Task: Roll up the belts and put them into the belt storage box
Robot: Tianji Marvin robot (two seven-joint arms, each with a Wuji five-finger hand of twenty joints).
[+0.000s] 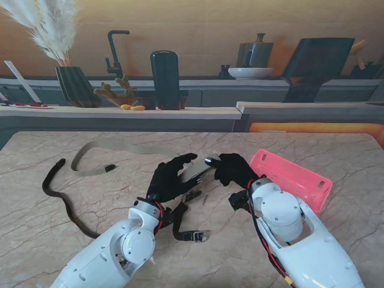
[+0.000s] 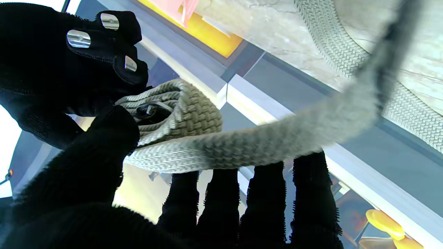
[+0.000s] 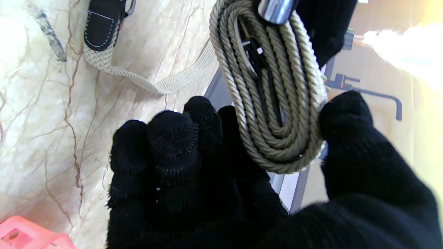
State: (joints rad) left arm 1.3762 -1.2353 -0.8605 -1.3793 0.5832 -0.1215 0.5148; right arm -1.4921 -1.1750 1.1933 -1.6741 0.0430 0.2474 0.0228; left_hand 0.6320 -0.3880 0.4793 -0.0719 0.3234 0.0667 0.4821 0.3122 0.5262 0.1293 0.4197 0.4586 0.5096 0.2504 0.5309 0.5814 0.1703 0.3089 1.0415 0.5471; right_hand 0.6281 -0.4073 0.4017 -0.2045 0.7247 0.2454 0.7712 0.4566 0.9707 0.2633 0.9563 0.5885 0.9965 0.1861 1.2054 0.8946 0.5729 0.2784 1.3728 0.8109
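A beige woven belt is partly rolled, and the roll (image 1: 197, 171) is held up between my two black-gloved hands above the table's middle. My left hand (image 1: 171, 180) is partly open at it, thumb (image 2: 107, 138) on the coil (image 2: 173, 110) and the loose strap (image 2: 277, 145) running over its fingers. My right hand (image 1: 234, 169) pinches the coil (image 3: 273, 97) between fingers (image 3: 173, 155) and thumb (image 3: 346, 131). Another beige belt lies on the table to the left, ending in a dark tip (image 3: 104, 24). The pink belt storage box (image 1: 294, 177) lies to the right of my right hand.
A dark brown belt (image 1: 57, 192) snakes along the table's left side. A black belt with a metal buckle (image 1: 192, 231) lies by my left forearm. Beyond the marble table's far edge (image 1: 180, 133) runs a counter with a vase, a tap and dishes.
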